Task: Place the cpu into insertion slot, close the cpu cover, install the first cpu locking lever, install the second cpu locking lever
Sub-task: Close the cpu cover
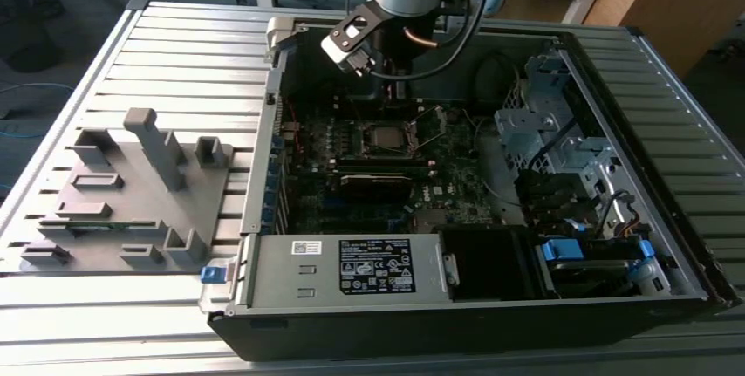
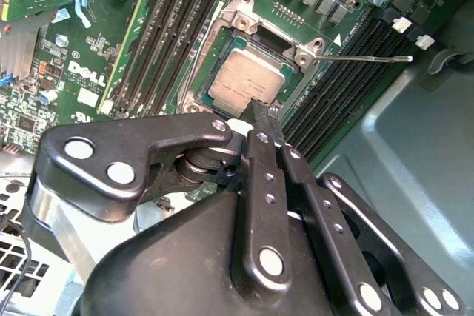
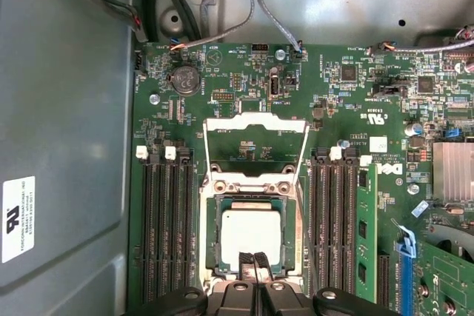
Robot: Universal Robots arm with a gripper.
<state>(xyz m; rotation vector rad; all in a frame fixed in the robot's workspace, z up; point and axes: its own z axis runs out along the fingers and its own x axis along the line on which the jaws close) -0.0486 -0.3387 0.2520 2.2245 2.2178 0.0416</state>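
**Item:** cpu [image 3: 250,233], a small flat square chip with a dull silver-grey metal top.
**Location:** seated flat in the insertion slot [image 3: 216,236], a square black socket with a thin metal rim. The socket sits on the green motherboard [image 3: 244,79], between two banks of long black memory slots [image 3: 167,227].

**Item:** cpu cover [image 3: 255,120], a thin silver metal frame plate with a large central window.
**Condition:** open on its hinge, standing clear of the socket on the side away from the claw. The board shows through the window.

**Item:** locking lever [image 2: 366,58], a thin silver wire rod.
**Condition:** unlatched, sticking out past a socket corner.

**Item:** gripper [image 3: 256,263], a black two-finger claw.
**Condition:** fingers pressed together with nothing between them, tips over the chip's near edge. Whether they touch the chip cannot be told.

**Step in hand, as judged:** closing the cover.
**Handling notes:**
- Use the closed tips as a pusher behind the frame's free bar.
- Follow the hinge's arc rather than a straight line.
- Keep off the chip's top so it does not skew in the socket.
- Keep the lever rods out of the frame's path.
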